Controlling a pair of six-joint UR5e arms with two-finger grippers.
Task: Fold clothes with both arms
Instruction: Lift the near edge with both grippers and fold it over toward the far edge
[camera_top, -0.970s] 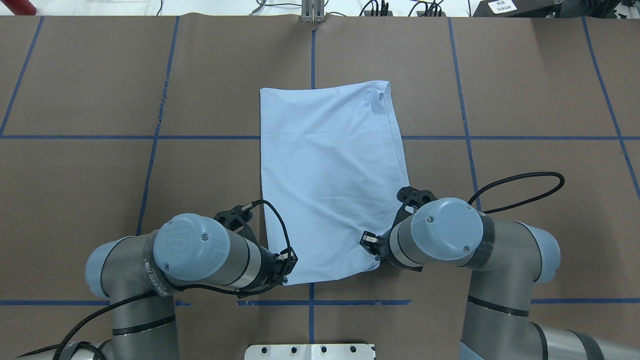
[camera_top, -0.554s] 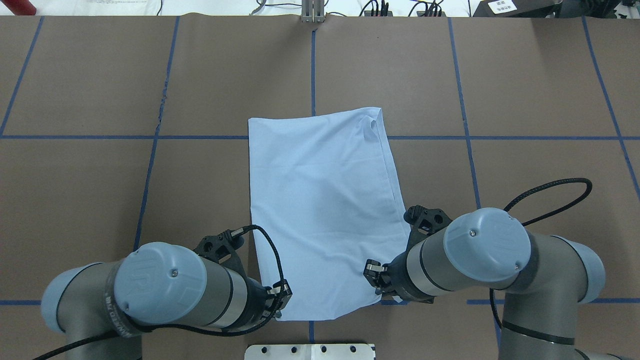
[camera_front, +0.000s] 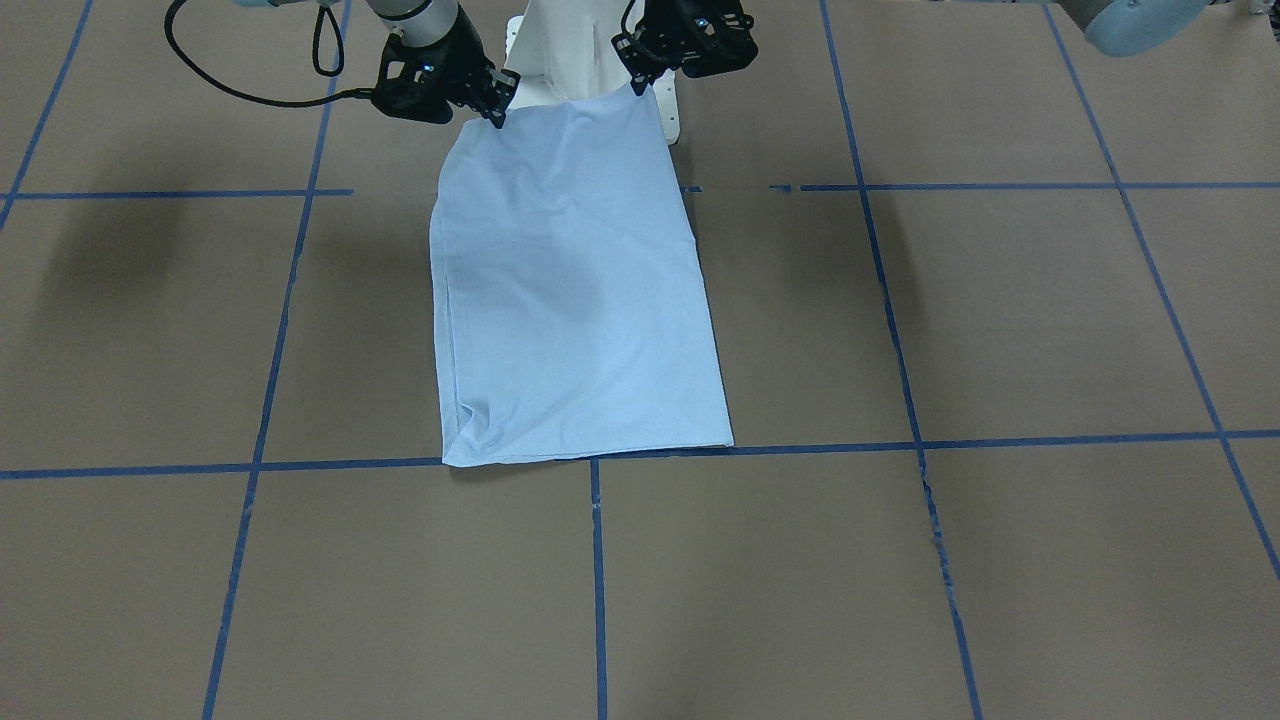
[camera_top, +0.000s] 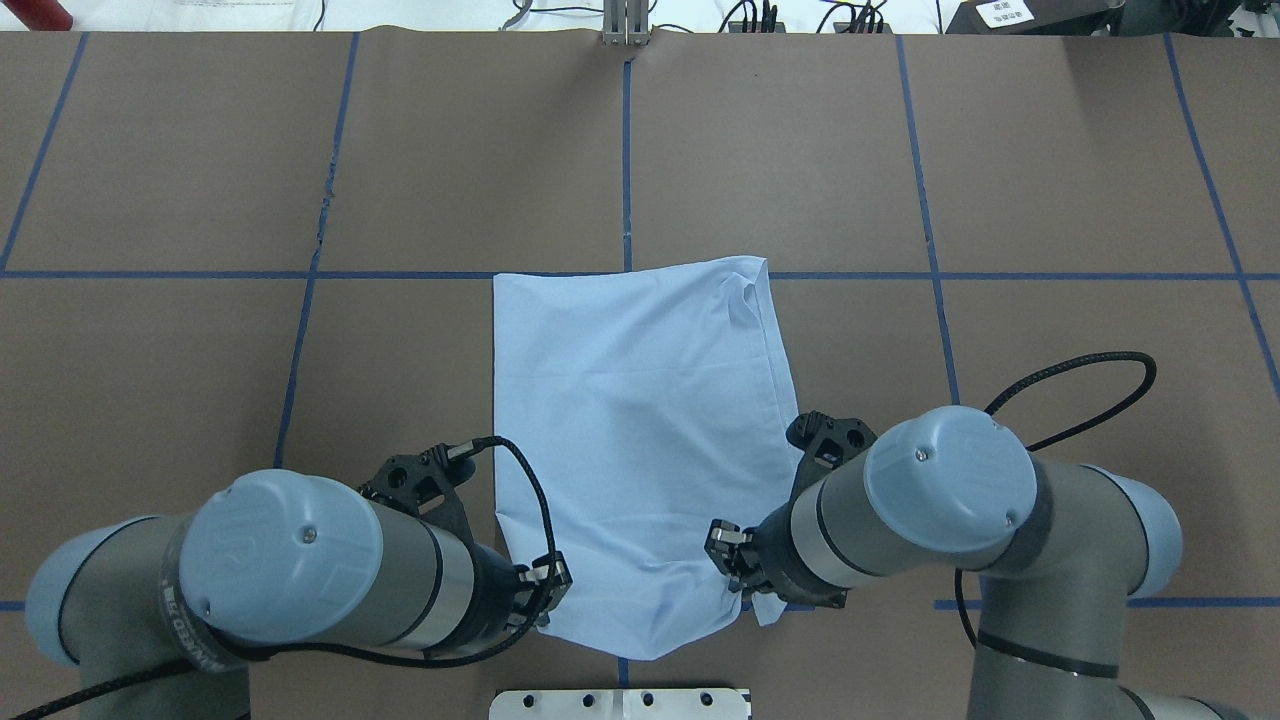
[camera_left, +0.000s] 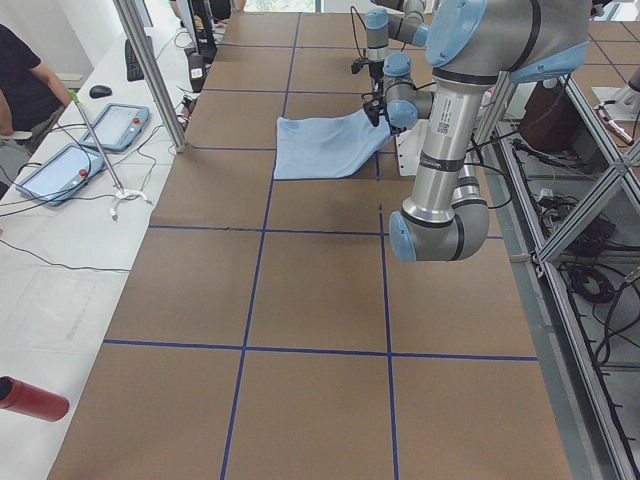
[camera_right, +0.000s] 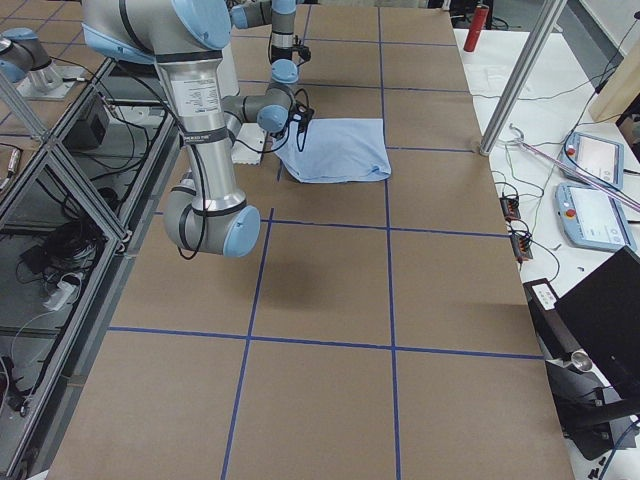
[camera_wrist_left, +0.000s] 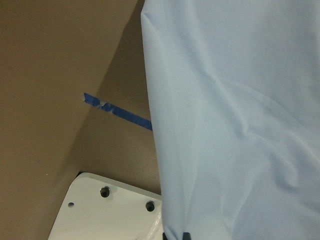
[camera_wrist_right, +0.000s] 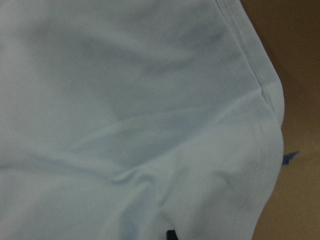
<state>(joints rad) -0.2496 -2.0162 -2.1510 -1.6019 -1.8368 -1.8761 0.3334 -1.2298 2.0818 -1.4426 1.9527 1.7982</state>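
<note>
Holding light blue T-shirt (camera_top: 640, 420) by near corners | we pinch one in left gripper (camera_top: 545, 590), one in right gripper (camera_top: 730, 570) | far end on table (camera_top: 200, 150)

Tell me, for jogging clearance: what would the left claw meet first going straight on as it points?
The T-shirt, whose near corner the left claw pinches; behind it probably the table.

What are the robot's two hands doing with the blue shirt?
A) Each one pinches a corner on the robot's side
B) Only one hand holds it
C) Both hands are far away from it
A: the left gripper and the right gripper each clamp a raised near corner of the T-shirt.
</note>
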